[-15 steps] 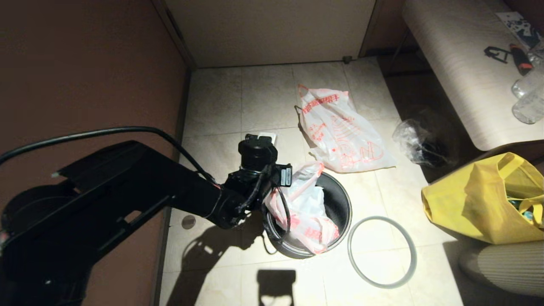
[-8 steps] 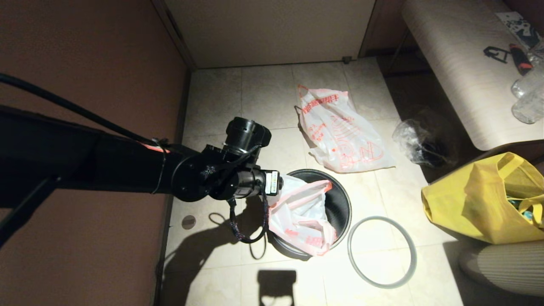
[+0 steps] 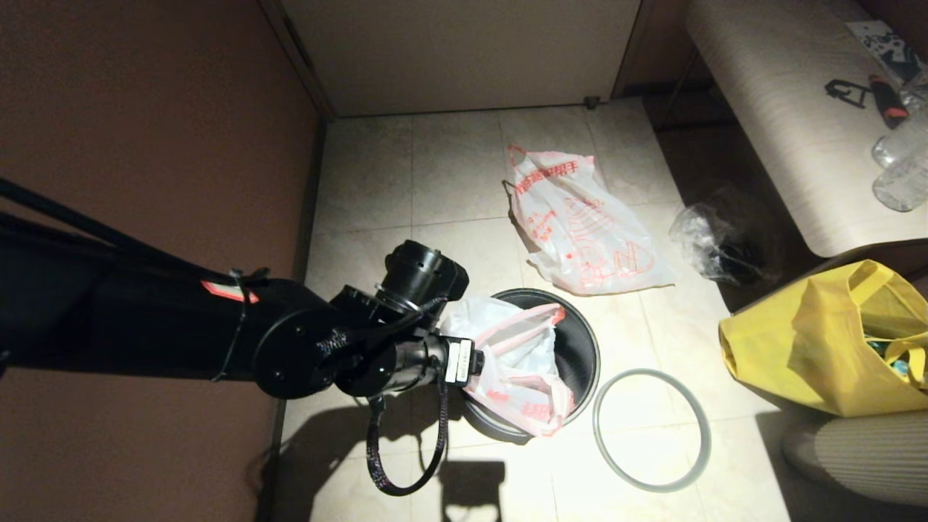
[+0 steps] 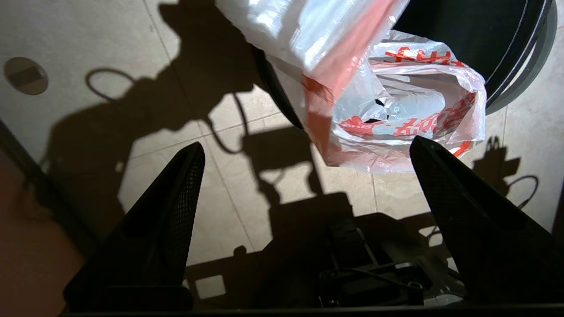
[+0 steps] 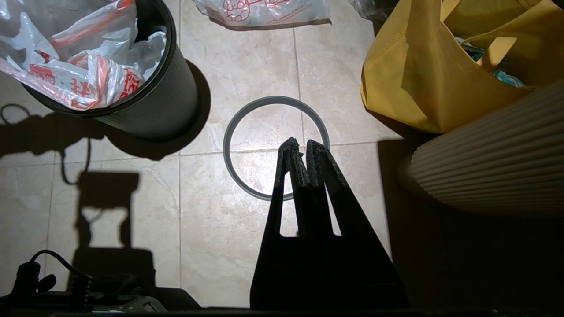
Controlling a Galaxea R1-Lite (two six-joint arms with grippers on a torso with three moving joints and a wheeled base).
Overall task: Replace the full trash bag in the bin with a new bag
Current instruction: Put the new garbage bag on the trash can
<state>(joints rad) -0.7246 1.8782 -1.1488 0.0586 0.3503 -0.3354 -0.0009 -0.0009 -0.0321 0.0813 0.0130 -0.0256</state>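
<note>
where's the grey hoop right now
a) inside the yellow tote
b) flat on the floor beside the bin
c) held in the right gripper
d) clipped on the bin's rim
b: the grey hoop lies flat on the tile beside the bin, and the right gripper hangs shut above it, holding nothing.

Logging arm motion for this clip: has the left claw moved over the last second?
Yes. The left claw has swung from the small round black plastic bin's far-left rim toward the robot, now hanging open at its near-left side.

Home corner: tiled floor (image 3: 449,167), bin (image 3: 576,348)
</note>
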